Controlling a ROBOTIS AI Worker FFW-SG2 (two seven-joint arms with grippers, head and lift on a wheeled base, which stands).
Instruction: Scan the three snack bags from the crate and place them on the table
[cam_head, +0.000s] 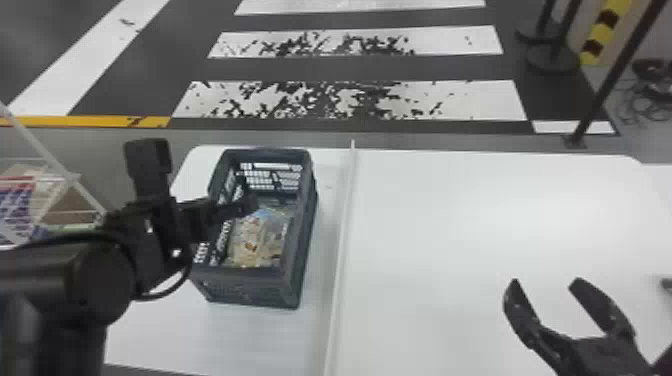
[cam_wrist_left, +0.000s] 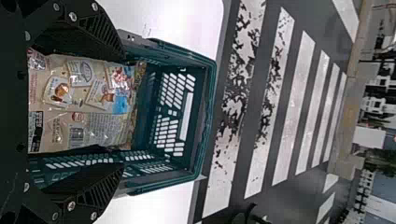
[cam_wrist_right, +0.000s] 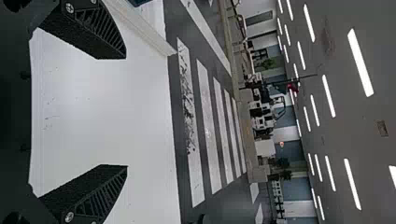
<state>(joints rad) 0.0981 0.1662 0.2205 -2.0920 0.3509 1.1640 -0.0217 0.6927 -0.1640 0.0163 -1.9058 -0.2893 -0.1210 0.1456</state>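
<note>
Well to the left of the crate (cam_head: 252, 280) I see a clear-sided rack (cam_head: 37, 175) with packets in it, some red, white and blue, beside a brown piece. Next comes the left arm (cam_head: 100, 280), black, reaching in towards the crate from its left. The left gripper (cam_head: 200, 172) is above the crate, and it is unclenched: its two fingers stand wide apart, grasping nothing.

The crate itself is dark blue-green with slotted walls, upright on the white table (cam_head: 450, 215). In it, towards its near end, lies a snack bag (cam_head: 255, 242), beige with a blue patch, small pictures and a barcode, its face turned up. I cannot tell how many other bags are under it.

Just to the right of the crate a pale raised strip (cam_head: 342, 215) runs along the table, front to back. Farther right of the crate, and nearer to me, the right gripper (cam_head: 547, 283) hangs over the table; it too is released, fingers spread with only air between them. Beyond the crate and far to its right, black stands (cam_head: 552, 55) and a yellow-and-black post (cam_head: 602, 30) rise from the floor.
</note>
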